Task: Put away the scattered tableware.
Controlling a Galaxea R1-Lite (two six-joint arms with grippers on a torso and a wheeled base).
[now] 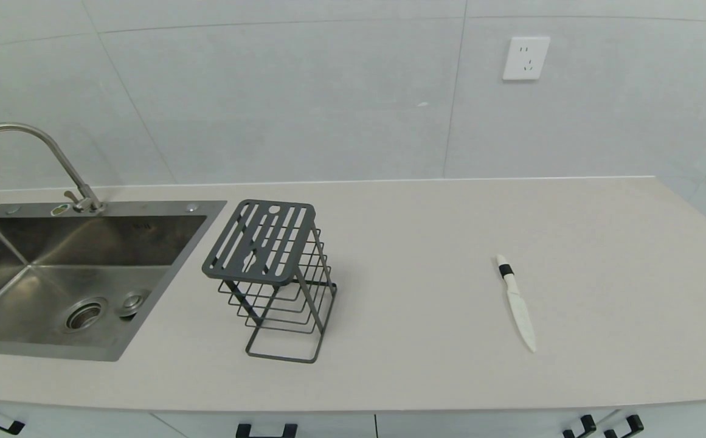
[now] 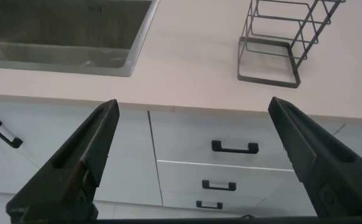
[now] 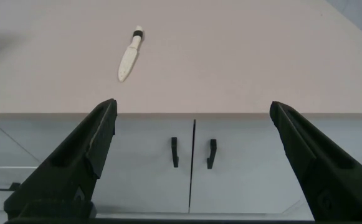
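A white knife (image 1: 515,300) with a black band on its handle lies flat on the right part of the counter (image 1: 425,243), tip toward the front edge; it is also the white knife (image 3: 131,53) in the right wrist view. A dark wire rack (image 1: 270,274) with a slotted top stands left of centre, beside the sink; its base frame is the wire rack (image 2: 274,46) in the left wrist view. My left gripper (image 2: 193,118) is open, held in front of the counter. My right gripper (image 3: 193,118) is open too, off the counter front, short of the knife.
A steel sink (image 1: 55,280) with a curved faucet (image 1: 30,158) fills the counter's left end. Drawers with black handles (image 2: 235,148) and cabinet doors (image 3: 193,152) sit under the counter. A wall socket (image 1: 526,58) is on the tiled wall.
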